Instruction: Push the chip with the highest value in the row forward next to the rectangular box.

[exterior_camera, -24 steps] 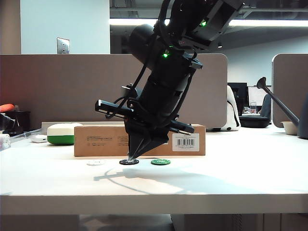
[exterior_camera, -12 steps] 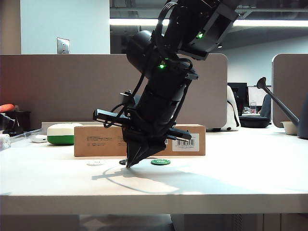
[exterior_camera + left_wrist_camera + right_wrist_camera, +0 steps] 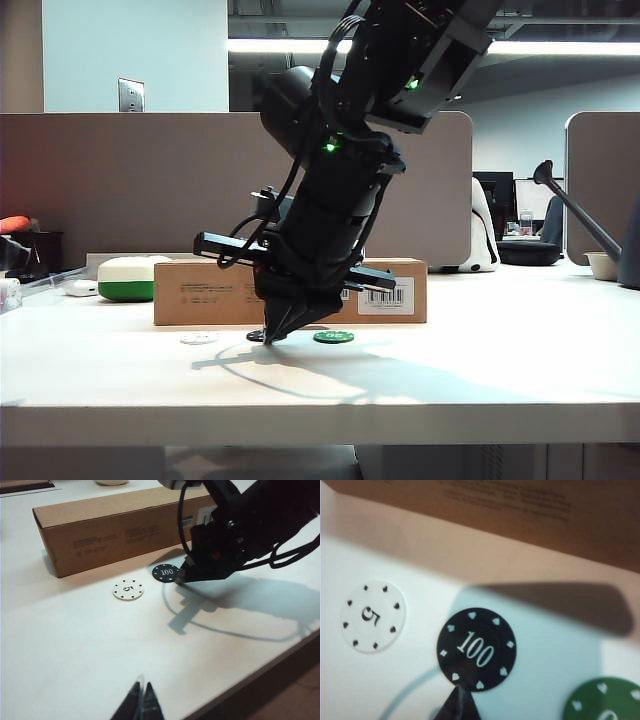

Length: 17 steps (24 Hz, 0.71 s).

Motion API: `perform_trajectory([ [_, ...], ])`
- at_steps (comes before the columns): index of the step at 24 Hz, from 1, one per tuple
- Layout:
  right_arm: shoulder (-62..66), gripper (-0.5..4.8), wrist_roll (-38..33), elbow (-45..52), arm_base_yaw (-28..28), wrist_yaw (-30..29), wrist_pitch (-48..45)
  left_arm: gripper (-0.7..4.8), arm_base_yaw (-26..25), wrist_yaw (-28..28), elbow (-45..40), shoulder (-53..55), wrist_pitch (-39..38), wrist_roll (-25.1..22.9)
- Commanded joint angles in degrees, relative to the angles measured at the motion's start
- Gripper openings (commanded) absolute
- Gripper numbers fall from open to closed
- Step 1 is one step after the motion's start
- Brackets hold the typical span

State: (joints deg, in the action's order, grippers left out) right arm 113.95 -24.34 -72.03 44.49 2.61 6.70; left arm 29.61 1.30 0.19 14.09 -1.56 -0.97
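Observation:
The black chip [image 3: 476, 649], marked 100, lies between a white chip [image 3: 373, 617] marked 5 and a green chip [image 3: 605, 700], a little nearer the rectangular box [image 3: 530, 515] than they are. My right gripper [image 3: 461, 696] is shut, its tip on the table and touching the black chip's near edge. In the exterior view the right gripper [image 3: 270, 337] hides most of the black chip [image 3: 256, 336] in front of the box [image 3: 200, 292]. My left gripper [image 3: 141, 692] is shut and holds nothing, near the table's front edge, well short of the white chip [image 3: 128, 589].
A white-and-green case [image 3: 128, 278] sits behind the box at the back left. A dark watering can spout [image 3: 585, 215] and a bowl stand at the far right. The table's front edge [image 3: 320, 410] runs across the near side.
My right gripper has dropped lower and moved toward the box, while the black chip stayed in place. The chip now sits mostly hidden behind the fingertips in the exterior view.

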Motion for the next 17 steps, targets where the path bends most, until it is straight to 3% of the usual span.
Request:
perform_trajectory([
  [1, 1.0, -0.10, -1.4, -0.2, 0.2, 0.0, 0.3, -0.05, 0.0, 0.0, 0.2, 0.0, 0.4, 0.1],
  [17, 4.4, -0.10, -3.1, -0.4, 0.1, 2.5, -4.8, -0.05, 0.0, 0.0, 0.2, 0.0, 0.3, 0.1],
])
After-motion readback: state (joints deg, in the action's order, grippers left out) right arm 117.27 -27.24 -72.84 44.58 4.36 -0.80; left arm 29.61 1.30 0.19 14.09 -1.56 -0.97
